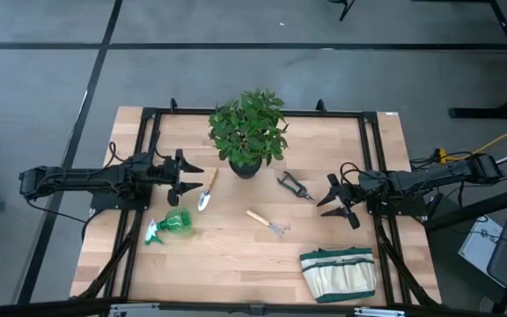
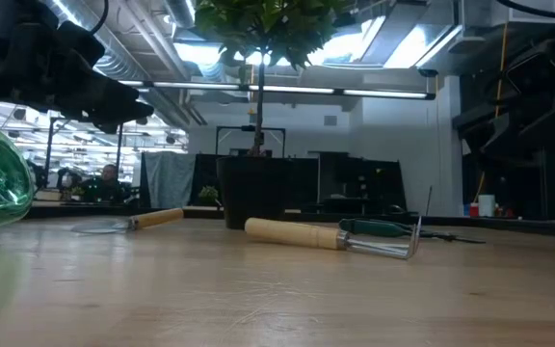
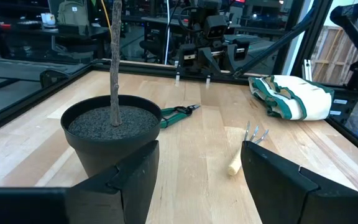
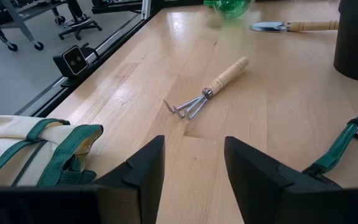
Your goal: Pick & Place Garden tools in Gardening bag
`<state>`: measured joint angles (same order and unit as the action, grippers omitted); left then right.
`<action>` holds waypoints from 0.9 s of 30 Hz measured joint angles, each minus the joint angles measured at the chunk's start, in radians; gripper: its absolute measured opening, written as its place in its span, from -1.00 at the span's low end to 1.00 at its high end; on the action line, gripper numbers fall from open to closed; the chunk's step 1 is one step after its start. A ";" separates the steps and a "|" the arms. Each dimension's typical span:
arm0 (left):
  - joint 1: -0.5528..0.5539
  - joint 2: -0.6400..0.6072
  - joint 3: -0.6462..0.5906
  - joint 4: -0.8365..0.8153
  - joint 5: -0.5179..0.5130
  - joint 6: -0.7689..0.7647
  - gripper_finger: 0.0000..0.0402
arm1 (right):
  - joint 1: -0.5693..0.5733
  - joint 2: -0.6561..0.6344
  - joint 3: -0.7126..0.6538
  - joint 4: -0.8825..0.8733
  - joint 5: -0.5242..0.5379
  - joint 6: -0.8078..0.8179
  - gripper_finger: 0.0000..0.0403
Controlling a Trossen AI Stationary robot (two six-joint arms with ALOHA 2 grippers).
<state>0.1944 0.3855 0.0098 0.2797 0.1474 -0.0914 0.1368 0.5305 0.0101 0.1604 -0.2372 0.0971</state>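
Note:
Four tools lie flat on the wooden table: a wooden-handled trowel (image 1: 207, 189), a green spray bottle (image 1: 170, 224) on its side, a pronged rake (image 1: 267, 222) and green-handled shears (image 1: 295, 187). The cream gardening bag (image 1: 339, 271) with green trim lies at the near right. My left gripper (image 1: 196, 177) hovers open at the left, just left of the trowel, facing the pot (image 3: 110, 134). My right gripper (image 1: 326, 195) hovers open at the right, beside the shears (image 4: 347, 152), facing the rake (image 4: 210, 90). Neither holds anything.
A leafy plant (image 1: 249, 132) in a black pot stands at the table's far middle, between the trowel and the shears. A black frame (image 1: 372, 158) runs round the table's edges. Bare wood lies between the rake and the bag (image 4: 30, 149).

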 joint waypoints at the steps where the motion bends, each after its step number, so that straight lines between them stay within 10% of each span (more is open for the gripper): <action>1: 0.000 0.000 0.000 0.000 0.000 0.000 0.11 | 0.000 0.000 0.000 0.000 0.000 0.000 -0.16; 27: 0.000 0.000 0.000 0.000 0.000 0.000 0.11 | 0.000 0.000 0.000 0.012 0.028 0.000 -0.16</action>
<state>0.1946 0.3859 0.0101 0.2794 0.1474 -0.0912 0.1371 0.5304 0.0101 0.1727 -0.2087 0.0973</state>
